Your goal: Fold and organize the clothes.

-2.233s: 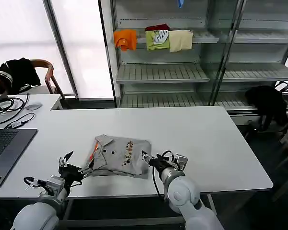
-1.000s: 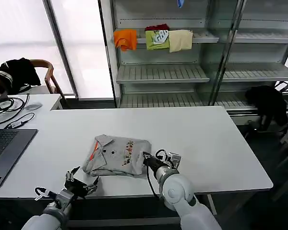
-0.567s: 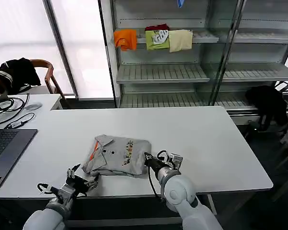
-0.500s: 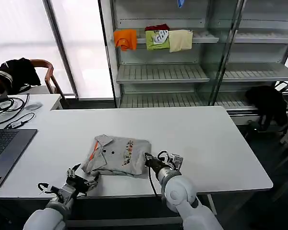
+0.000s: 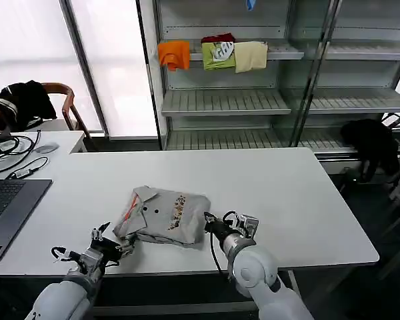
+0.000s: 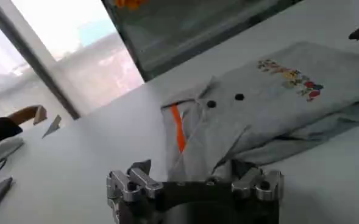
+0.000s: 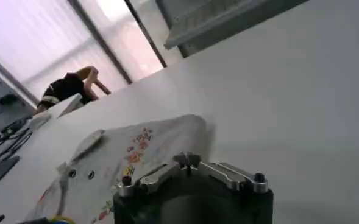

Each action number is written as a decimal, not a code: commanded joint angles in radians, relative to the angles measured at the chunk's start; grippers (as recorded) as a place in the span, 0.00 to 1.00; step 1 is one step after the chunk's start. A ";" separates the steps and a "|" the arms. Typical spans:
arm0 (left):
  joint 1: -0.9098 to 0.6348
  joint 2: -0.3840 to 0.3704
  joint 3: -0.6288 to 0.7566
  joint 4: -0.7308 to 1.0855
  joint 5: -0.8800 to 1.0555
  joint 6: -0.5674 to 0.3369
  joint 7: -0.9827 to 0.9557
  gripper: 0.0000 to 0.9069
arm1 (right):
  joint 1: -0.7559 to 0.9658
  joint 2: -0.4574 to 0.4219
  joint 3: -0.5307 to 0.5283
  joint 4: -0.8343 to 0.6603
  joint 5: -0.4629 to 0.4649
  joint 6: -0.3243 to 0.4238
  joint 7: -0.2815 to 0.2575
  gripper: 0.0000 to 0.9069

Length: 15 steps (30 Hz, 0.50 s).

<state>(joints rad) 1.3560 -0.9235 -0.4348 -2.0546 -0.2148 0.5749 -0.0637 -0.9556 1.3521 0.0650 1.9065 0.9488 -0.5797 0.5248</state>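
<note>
One limp light grey cotton T-shirt (image 5: pixel 165 217) lies flat on the table; left gripper (image 5: pixel 123 246) is open and right gripper (image 5: pixel 207 225) is shut at its right edge.

A white table (image 5: pixel 287 193) stands before metal shelves (image 5: pixel 227 101) bearing folded orange, green and cream garments (image 5: pixel 213 55) on the upper shelf. Bright windows (image 5: pixel 27 47) fill the left wall. A wooden chair (image 5: pixel 60 100) holds black clothing; a laptop (image 5: pixel 7 207) lies at the side desk's near edge.
</note>
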 commanded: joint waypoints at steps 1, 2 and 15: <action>0.015 0.006 -0.044 -0.089 -0.060 0.002 -0.008 1.00 | -0.009 -0.013 0.005 0.024 0.005 -0.001 0.004 0.03; 0.028 0.007 -0.053 -0.109 -0.066 0.002 -0.007 1.00 | -0.012 -0.016 0.011 0.024 0.010 -0.001 0.009 0.30; 0.074 0.005 -0.138 -0.136 -0.117 0.002 -0.030 1.00 | -0.009 -0.003 -0.004 -0.003 0.038 -0.002 0.041 1.00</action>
<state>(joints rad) 1.4109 -0.9185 -0.5279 -2.1565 -0.2992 0.5768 -0.0850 -0.9615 1.3431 0.0705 1.9061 0.9769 -0.5814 0.5544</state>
